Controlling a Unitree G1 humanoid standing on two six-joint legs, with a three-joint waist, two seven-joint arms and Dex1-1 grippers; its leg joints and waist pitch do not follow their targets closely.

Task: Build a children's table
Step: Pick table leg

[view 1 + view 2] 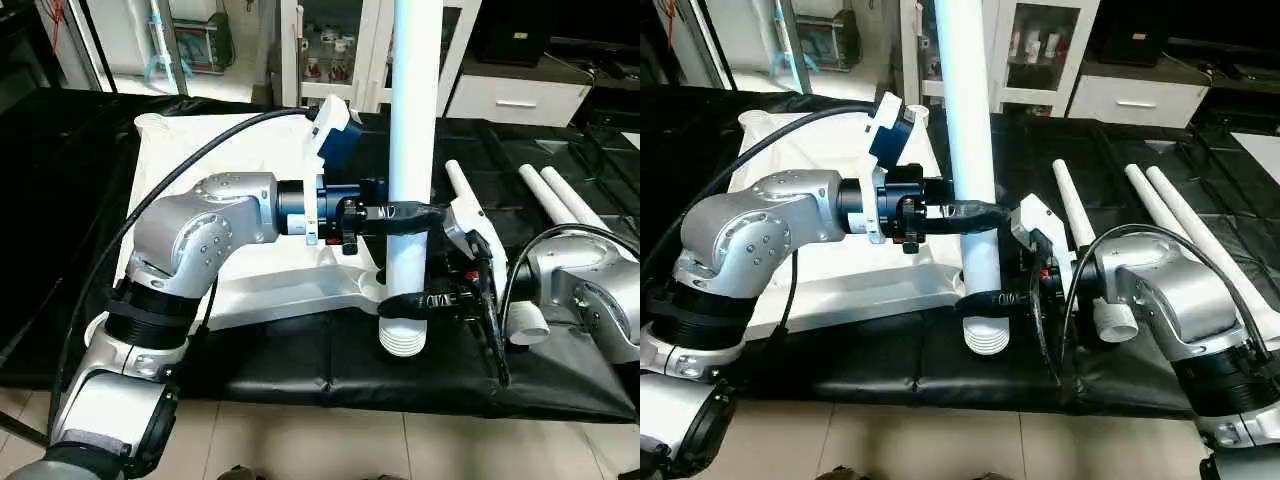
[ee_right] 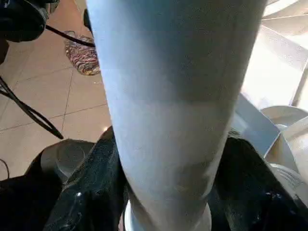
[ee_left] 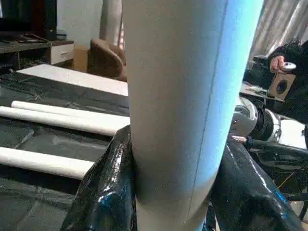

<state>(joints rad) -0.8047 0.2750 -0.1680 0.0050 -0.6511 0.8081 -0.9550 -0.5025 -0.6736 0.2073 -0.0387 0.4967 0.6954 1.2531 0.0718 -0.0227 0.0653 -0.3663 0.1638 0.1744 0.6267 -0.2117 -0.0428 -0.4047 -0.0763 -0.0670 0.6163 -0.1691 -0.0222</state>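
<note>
One white tubular leg (image 1: 415, 130) stands upright, its flared ribbed end (image 1: 403, 340) low at the front right corner of the white tabletop (image 1: 270, 285). The tabletop lies flat on the black-draped work table. My left gripper (image 1: 408, 214) is shut on the leg at mid height, its black fingers (image 3: 103, 192) wrapped round the tube. My right gripper (image 1: 405, 300) is shut on the same leg lower down, just above the flared end. A round corner socket (image 2: 284, 115) shows beside the leg in the right wrist view. Whether the end sits in a socket I cannot tell.
Three more white legs (image 1: 1070, 200) (image 1: 1160, 195) (image 1: 1205, 235) lie side by side on the black cloth (image 1: 300, 365) to the right. The work table's front edge is close below the leg's end. Cabinets stand behind, and a person's hand (image 3: 278, 62) shows far off in the left wrist view.
</note>
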